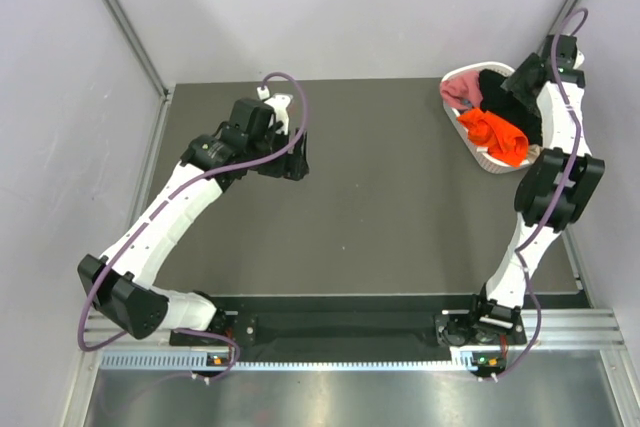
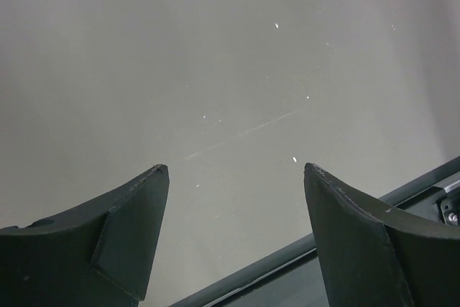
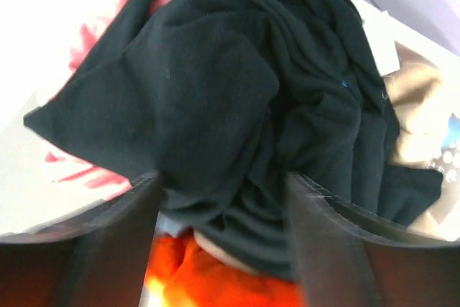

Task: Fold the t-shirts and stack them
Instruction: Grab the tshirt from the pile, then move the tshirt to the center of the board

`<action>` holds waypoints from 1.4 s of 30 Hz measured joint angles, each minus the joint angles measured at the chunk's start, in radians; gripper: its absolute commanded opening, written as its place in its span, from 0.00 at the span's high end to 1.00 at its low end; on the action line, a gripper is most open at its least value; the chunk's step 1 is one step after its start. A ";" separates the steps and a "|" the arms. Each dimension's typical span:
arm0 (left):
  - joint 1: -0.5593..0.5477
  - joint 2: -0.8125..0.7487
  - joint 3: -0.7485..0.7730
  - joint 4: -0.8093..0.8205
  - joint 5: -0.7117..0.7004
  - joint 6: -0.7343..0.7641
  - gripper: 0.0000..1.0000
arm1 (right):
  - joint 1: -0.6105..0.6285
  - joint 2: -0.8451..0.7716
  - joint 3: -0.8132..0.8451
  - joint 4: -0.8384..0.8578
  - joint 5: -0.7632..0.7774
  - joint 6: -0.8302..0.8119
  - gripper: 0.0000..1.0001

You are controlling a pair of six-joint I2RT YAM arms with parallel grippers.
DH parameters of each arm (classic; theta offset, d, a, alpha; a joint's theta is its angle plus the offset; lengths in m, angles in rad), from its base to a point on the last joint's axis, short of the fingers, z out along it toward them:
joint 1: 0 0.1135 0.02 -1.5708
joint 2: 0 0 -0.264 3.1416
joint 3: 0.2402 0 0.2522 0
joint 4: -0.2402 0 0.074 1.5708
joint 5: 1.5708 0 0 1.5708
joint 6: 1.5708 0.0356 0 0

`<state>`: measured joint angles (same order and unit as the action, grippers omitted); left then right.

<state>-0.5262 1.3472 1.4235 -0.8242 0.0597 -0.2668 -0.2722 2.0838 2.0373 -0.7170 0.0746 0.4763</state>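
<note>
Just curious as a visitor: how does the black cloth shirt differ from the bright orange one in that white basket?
The crumpled black cloth shirt lies on top; the bright orange cloth shirt is partly buried under it. Far more of the black shirt shows than of the orange one. The orange one bunches at the near end of the white slatted basket; the black one spreads over its middle. Both are unfolded.

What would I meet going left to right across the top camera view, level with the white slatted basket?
Black two-finger left gripper, open → crumpled pink cloth t-shirt → bunched black cloth t-shirt → white right forearm.
</note>
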 measured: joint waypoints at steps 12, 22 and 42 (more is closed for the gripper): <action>0.001 -0.008 0.020 -0.022 -0.029 -0.029 0.21 | -0.039 0.051 0.202 0.009 -0.055 0.023 1.00; 0.002 -0.116 0.020 0.022 -0.079 -0.049 0.23 | 0.058 -0.269 0.242 0.046 -0.124 0.071 1.00; 0.008 -0.113 0.041 0.031 -0.221 -0.153 0.14 | 0.559 -0.663 -0.612 -0.006 -0.279 0.019 0.10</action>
<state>-0.5186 1.2343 1.4647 -0.7933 -0.1616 -0.4194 0.2867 1.4212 1.4258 -0.7227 -0.2043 0.4950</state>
